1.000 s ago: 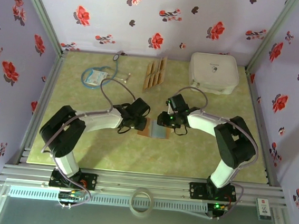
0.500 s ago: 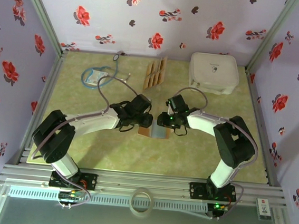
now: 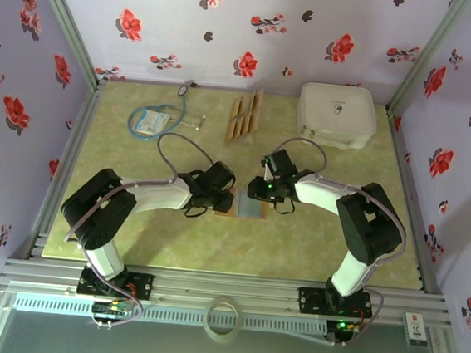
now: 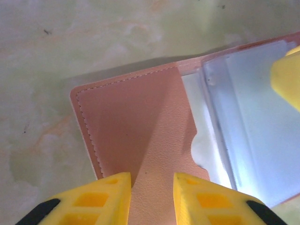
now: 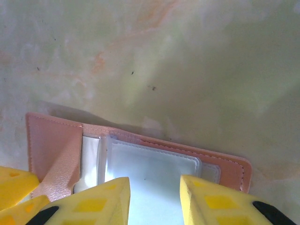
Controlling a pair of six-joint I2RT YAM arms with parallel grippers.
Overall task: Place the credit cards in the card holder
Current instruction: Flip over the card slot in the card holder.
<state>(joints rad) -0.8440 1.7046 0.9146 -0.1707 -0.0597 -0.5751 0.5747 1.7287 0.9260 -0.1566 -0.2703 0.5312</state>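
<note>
The card holder (image 3: 248,206) lies open on the mat between my two grippers, reddish-brown with a clear pocket inside. My left gripper (image 3: 225,199) is at its left flap. In the left wrist view the leather flap (image 4: 126,122) rises up between the yellow fingers of the left gripper (image 4: 152,197), which are part open. My right gripper (image 3: 261,194) stands open, its fingertips on either side of the clear pocket (image 5: 150,171) in the right wrist view (image 5: 154,199). A tan slotted rack stands at the back of the mat.
A white rounded case (image 3: 337,114) sits at the back right. A blue-tubed stethoscope (image 3: 153,118) lies at the back left. Flowered walls and a metal frame close in the green mat (image 3: 212,249).
My left gripper's jaws have narrowed at the card holder's left flap, and the arm shifted slightly. The right arm has stayed where it was.
</note>
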